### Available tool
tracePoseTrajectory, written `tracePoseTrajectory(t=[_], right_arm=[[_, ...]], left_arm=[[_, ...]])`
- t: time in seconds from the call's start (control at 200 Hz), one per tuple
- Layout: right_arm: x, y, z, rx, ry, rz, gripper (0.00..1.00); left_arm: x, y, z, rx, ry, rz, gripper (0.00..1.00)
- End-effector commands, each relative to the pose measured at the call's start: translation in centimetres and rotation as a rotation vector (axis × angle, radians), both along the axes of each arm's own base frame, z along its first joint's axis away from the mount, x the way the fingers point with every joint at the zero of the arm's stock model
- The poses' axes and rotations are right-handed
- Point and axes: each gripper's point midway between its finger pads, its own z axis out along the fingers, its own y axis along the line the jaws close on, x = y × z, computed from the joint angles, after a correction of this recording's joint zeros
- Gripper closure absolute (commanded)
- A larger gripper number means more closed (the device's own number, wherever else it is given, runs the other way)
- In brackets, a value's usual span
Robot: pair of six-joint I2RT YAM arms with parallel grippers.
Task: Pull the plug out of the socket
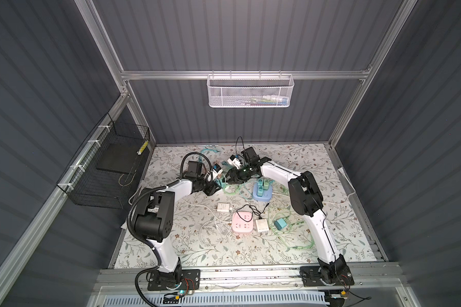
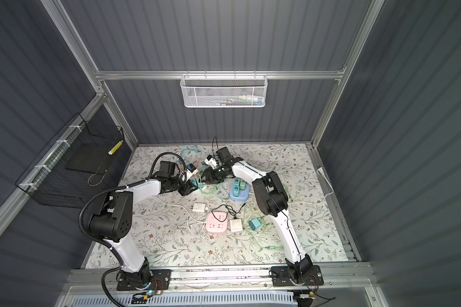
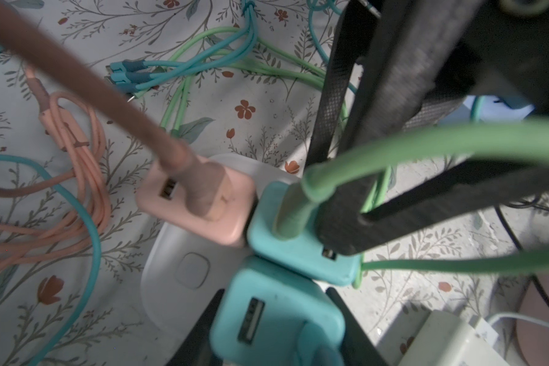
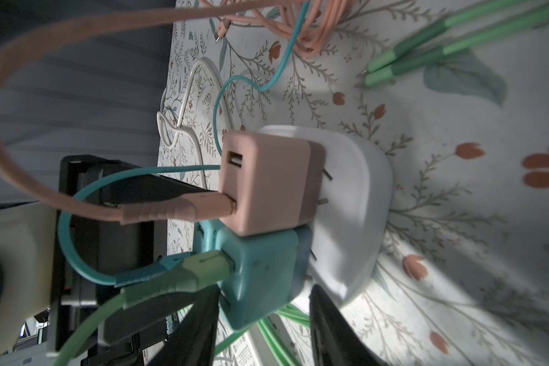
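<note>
A white socket (image 3: 168, 285) (image 4: 355, 190) lies on the flowered cloth with three plugs in it. They are a pink plug (image 3: 235, 221) (image 4: 267, 183), a teal plug with a green cable (image 3: 292, 256) (image 4: 260, 279), and a second teal plug (image 3: 282, 317). My left gripper (image 3: 274, 293) (image 1: 220, 184) has a finger on each side of that second teal plug, shut on it. My right gripper (image 4: 265, 291) (image 1: 226, 180) straddles the green-cabled plug. One finger lies on the plug's face, the other at the socket's rim. In both top views the grippers hide the socket.
Pink, teal and green cables (image 3: 76, 152) lie coiled around the socket. Nearer the front sit a blue socket block (image 1: 262, 195), a pink socket block (image 1: 242, 224), white chargers (image 1: 223, 207) and a teal charger (image 1: 280, 224). A black wire basket (image 1: 104, 172) hangs at the left.
</note>
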Motion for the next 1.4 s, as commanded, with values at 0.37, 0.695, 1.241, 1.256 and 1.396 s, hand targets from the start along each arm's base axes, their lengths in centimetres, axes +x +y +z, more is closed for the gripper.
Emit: tracePoseTrajectory(t=[0.37,0.695,1.241,1.256,1.396], right_arm=[[-1.1,0.0,-3.0,-0.067,0.071,-0.005,0.61],[-2.9,-0.8,-5.3,-0.179,0.079,0.011,0.69],[-4.3,-2.0,-6.9,-0.256,0.084,0.020,0.75],[-4.3,-2.1,-6.9,-0.258,0.082,0.020,0.75],[-4.3,-2.2,-7.2,-0.270,0.085,0.011,0.76]], left_arm=[[-0.7,-1.5,2.5,-0.044,-0.044,-0.060,0.77],[-0.2,-2.3,5.2,-0.109,-0.081,-0.060,0.91],[1.1,-2.8,7.6,-0.163,-0.120,-0.029,0.95],[1.0,-2.8,7.6,-0.156,-0.123,-0.030,0.95],[0.5,-2.7,7.3,-0.069,-0.172,-0.039,0.95]])
